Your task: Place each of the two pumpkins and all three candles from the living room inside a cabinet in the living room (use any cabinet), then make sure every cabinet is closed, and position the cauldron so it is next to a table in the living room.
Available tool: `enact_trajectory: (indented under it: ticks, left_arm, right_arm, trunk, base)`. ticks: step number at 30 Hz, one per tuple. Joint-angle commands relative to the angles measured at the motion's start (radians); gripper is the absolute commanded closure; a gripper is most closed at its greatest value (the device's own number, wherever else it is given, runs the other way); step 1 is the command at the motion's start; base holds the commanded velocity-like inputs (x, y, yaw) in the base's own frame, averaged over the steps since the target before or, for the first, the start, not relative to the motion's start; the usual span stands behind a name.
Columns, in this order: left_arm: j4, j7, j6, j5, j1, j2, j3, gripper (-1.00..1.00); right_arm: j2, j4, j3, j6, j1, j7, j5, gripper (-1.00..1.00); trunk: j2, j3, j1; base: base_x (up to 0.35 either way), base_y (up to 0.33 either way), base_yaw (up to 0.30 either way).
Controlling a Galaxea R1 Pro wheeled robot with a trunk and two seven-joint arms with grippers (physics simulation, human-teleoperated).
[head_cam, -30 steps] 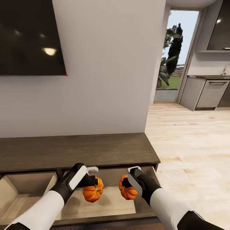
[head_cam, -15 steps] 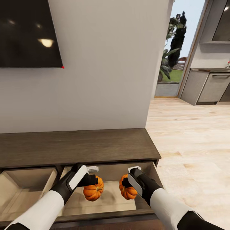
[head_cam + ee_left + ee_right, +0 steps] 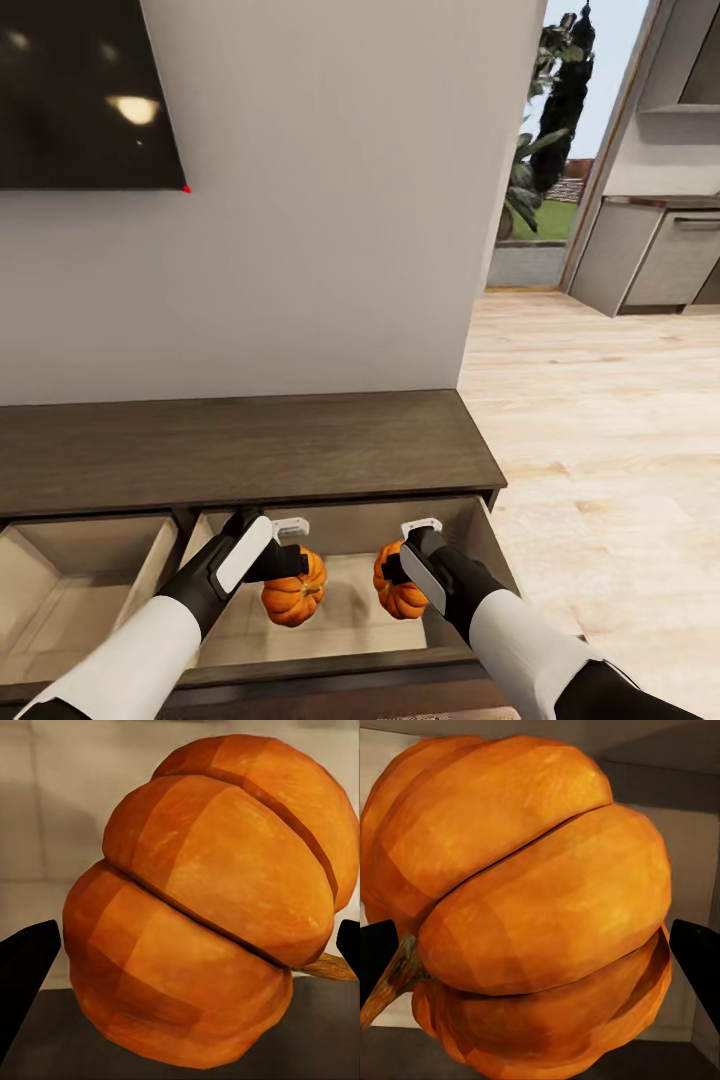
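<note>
Hovering both pumpkins over the open drawer

Over the past second the head view crept toward the cabinet (image 3: 240, 450). The left gripper (image 3: 283, 560) pinched one pumpkin (image 3: 294, 597), the right gripper (image 3: 397, 561) the other pumpkin (image 3: 400, 595), both hanging inside the right drawer (image 3: 350, 625), seemingly ready for release.

Both pumpkins hang over the open right drawer (image 3: 340, 620) of the cabinet (image 3: 240, 450), and the pale floor of that drawer under them is bare, so straight down is free. Drawer front rail sits at 6 o'clock, the cabinet top overhangs at 12. The left drawer (image 3: 70, 590) at 9 o'clock is open too.
</note>
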Motion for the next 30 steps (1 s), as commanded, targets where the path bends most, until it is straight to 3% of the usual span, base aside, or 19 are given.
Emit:
enact_trajectory:
  ticks: [1, 18, 30]
  left_arm:
    - [-0.001, 0.009, 0.001, 0.009, -0.001, 0.000, -0.002, 1.00]
    - [0.000, 0.010, -0.046, 0.009, -0.001, 0.000, -0.003, 1.00]
    - [0.001, 0.011, -0.059, 0.009, -0.001, 0.000, -0.003, 1.00]
  right_arm:
    - [-0.001, -0.001, 0.007, 0.002, -0.001, -0.009, -0.010, 1.00]
    - [-0.001, -0.001, 0.007, -0.004, -0.001, -0.009, -0.006, 1.00]
    - [-0.001, -0.001, 0.007, -0.004, -0.001, -0.009, -0.006, 1.00]
  trunk:
    - [-0.001, -0.005, 0.000]
    - [-0.005, -0.071, 0.008]
    - [-0.005, -0.071, 0.008]
  base:
    - [0.000, 0.000, 0.000]
    - [0.000, 0.000, 0.000]
    - [0.000, 0.000, 0.000]
